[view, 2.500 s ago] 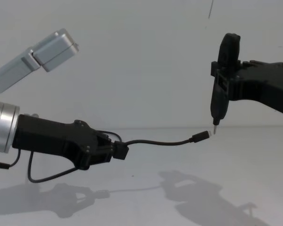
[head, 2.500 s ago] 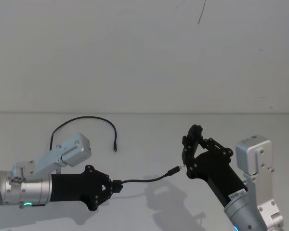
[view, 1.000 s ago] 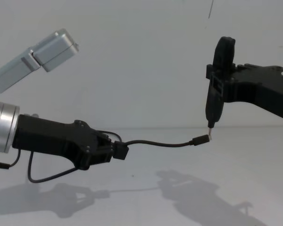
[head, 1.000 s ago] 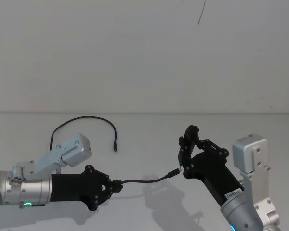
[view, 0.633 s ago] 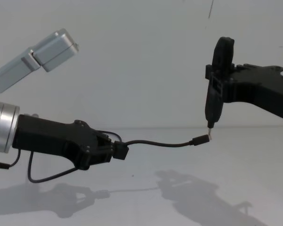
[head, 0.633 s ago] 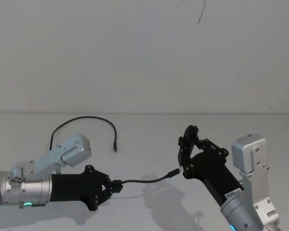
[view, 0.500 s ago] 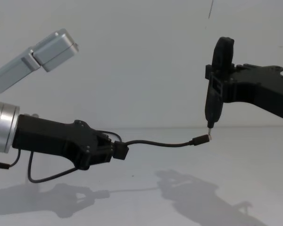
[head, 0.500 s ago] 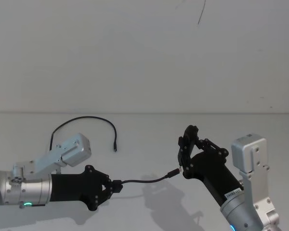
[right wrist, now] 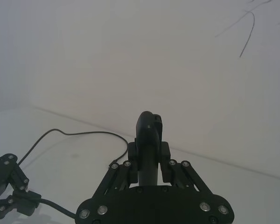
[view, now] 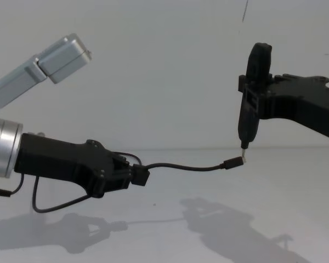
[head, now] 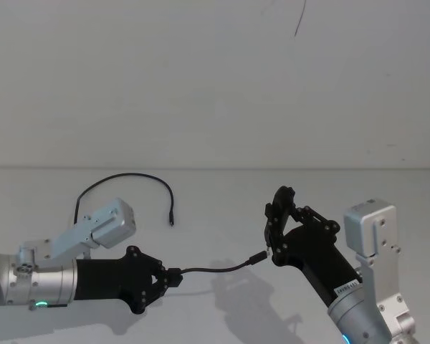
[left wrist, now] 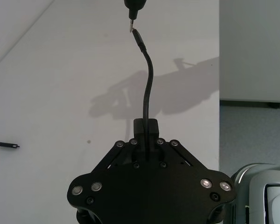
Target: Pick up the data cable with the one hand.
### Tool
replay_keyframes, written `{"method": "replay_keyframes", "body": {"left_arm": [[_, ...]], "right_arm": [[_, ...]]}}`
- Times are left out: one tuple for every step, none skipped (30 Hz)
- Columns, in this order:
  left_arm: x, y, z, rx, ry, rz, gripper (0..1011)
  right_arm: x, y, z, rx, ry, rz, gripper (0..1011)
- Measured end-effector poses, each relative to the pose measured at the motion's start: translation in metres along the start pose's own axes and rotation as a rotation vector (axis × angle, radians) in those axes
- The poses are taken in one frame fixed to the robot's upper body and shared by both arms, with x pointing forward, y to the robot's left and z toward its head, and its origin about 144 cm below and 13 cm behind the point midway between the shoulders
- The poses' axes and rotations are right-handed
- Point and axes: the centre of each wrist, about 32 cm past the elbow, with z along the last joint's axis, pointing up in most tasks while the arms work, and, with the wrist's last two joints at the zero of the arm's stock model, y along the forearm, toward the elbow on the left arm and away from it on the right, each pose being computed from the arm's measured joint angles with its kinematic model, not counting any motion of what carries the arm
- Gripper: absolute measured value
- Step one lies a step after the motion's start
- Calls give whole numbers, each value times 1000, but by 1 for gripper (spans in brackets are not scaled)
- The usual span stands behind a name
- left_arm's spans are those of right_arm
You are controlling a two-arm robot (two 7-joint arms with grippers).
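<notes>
Left gripper (view: 132, 176) at lower left, fingers clamped on the data cable (view: 181, 166), plug end mid-frame.

a plain white wall (head: 201, 86) stands ahead of me, with a thin dark crack (head: 299, 18) high up. the white table (head: 222, 208) below catches soft shadows (view: 230, 230).

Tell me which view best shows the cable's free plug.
Chest view: the plug shows side-on, right at the tip of the right hand's tool. The left wrist view shows it lengthwise and small; the head view shows it from above.
</notes>
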Motion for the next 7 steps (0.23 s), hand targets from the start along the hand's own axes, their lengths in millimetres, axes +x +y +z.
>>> {"method": "replay_keyframes", "body": {"left_arm": [[0,0,0,0,0,0,42],[0,0,0,0,0,0,41],[0,0,0,0,0,0,41],[0,0,0,0,0,0,42],[0,0,0,0,0,0,41],[0,0,0,0,0,0,41],[0,0,0,0,0,0,41]], "right_arm": [[0,0,0,0,0,0,263],[0,0,0,0,0,0,263],[0,0,0,0,0,0,263],[0,0,0,0,0,0,263],[0,0,0,0,0,0,263],[0,0,0,0,0,1,263],[0,0,0,0,0,1,263]]}}
